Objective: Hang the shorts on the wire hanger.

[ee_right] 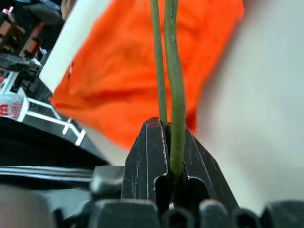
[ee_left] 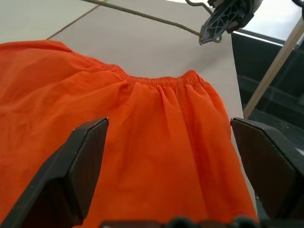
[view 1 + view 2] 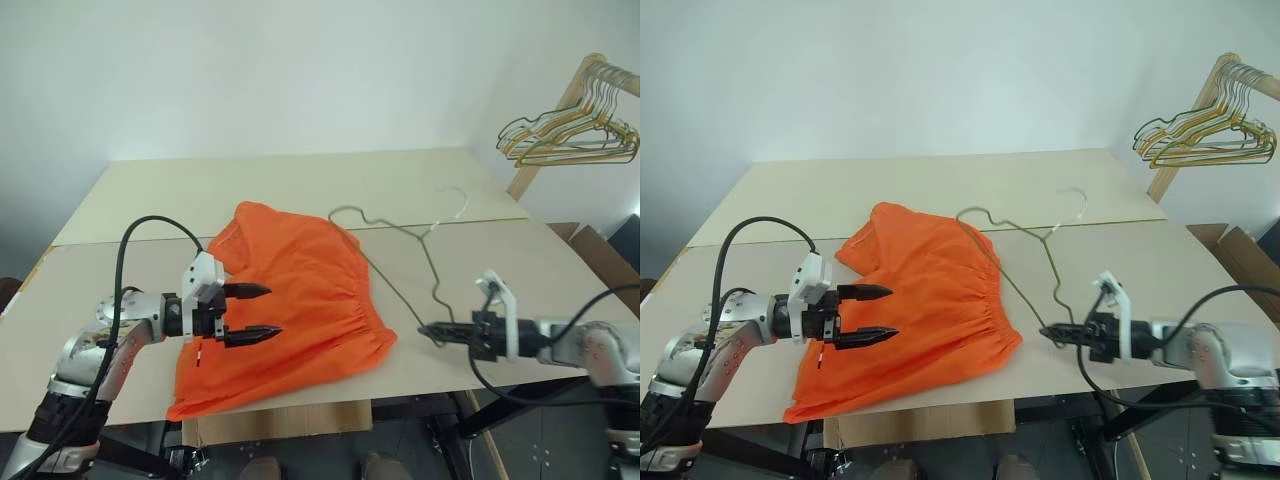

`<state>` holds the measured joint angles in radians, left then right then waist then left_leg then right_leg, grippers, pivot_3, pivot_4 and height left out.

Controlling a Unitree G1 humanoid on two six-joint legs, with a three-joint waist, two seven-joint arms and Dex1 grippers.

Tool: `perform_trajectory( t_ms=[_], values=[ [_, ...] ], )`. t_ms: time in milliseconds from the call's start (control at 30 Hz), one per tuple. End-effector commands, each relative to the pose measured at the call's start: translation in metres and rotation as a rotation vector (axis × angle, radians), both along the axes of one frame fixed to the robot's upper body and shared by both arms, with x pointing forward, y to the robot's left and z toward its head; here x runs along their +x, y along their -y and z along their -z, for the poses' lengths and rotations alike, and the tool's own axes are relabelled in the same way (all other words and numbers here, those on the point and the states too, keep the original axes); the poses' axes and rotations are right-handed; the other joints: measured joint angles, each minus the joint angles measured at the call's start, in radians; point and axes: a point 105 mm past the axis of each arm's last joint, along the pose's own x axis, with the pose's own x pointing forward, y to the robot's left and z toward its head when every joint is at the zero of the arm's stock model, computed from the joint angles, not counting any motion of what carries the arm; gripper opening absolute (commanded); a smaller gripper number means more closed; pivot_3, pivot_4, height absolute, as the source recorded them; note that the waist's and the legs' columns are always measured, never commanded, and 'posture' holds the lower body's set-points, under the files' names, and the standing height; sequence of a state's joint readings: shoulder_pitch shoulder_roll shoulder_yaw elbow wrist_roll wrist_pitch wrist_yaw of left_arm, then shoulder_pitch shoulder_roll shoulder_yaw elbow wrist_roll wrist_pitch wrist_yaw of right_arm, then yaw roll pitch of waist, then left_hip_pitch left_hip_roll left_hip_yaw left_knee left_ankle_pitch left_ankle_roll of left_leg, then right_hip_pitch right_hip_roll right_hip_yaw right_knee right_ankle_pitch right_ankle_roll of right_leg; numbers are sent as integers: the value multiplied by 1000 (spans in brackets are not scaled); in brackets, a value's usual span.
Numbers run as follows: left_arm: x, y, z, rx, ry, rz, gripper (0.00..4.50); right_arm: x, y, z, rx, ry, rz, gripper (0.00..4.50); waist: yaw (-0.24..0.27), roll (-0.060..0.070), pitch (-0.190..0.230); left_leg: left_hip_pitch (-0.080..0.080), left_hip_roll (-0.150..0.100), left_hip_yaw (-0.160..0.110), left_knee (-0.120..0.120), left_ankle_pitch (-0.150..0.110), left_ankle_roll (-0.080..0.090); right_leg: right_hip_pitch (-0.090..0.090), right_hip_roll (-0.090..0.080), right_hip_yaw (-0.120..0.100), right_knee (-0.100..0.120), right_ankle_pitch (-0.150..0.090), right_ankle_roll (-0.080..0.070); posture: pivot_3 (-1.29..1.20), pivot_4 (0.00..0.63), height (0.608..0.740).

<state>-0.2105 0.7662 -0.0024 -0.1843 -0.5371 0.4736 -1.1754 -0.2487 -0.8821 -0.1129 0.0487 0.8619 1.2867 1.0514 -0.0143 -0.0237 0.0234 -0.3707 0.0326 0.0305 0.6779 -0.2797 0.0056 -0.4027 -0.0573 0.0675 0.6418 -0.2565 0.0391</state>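
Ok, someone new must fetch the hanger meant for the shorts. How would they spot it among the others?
Above the beige table, beside the orange shorts, is one thin olive-grey wire hanger, an end pinched by the right gripper. Unlike the gold and dark hangers bunched on the wooden rack at the far right, it is held in the air, alone.
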Motion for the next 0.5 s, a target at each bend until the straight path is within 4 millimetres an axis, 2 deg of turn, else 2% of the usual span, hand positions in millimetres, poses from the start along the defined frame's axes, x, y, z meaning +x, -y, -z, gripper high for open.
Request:
perform_trajectory(
  t_ms=[33, 133, 300, 500],
  values=[
    [-5, 2, -3, 48, 37, 46, 4468, -13, 13, -16, 125, -98, -6, 0, -6, 0, 0, 0, 0, 0, 0, 0, 0, 0, 0, 0, 0, 0, 0, -21, 0, 740],
    [-7, 3, -3, 63, 39, 71, 4468, -21, 34, -10, 112, -159, 30, 0, -6, 0, 0, 1, 0, 0, 0, 0, 0, 1, 0, 1, 0, 0, 0, -22, 0, 740],
    [-9, 4, -3, 84, 40, 92, 4468, -31, 54, 7, 62, -233, 20, 0, -9, 0, 0, 1, 0, 1, 1, 0, 0, 1, 0, 1, 0, 0, 1, -21, 0, 740],
    [-10, 4, -2, 102, 48, 91, 4468, -24, 56, 22, 31, -258, 33, 0, -13, 0, 0, 2, 0, 1, 1, 0, 0, 1, 0, 1, 1, 0, 1, -4, 0, 740]
  ],
)
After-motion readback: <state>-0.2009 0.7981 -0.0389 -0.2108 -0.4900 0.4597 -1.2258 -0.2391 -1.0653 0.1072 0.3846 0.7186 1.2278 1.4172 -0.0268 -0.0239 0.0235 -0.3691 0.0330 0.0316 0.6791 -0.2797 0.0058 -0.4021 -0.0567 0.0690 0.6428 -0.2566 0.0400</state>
